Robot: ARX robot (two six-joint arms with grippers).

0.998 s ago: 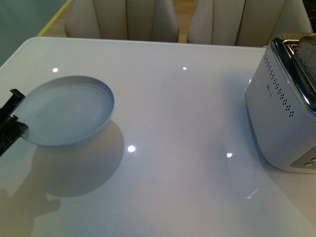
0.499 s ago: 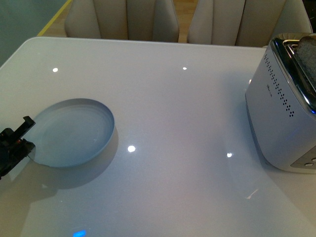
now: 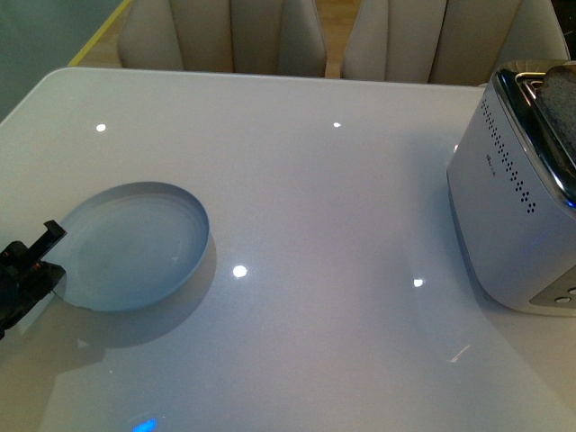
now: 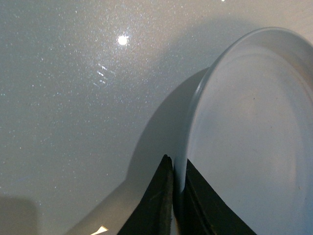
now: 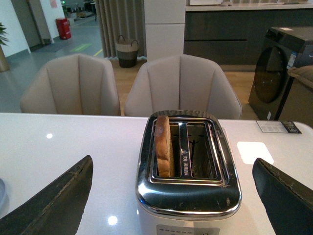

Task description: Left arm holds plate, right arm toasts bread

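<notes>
We see the white table (image 3: 315, 180) first, then the toaster (image 5: 188, 166) at its right edge, directly ahead of our right gripper (image 5: 176, 196), whose jaws stand spread wide and empty. The plate (image 3: 135, 245) lies low at the table's left, its near rim pinched between the clenched fingers (image 4: 164, 205) of our left gripper (image 3: 27, 270). The bread (image 5: 162, 147) stands upright in the toaster's slot, long axis running away from the right gripper, the nearer arm; we judge it reaches straight forward.
</notes>
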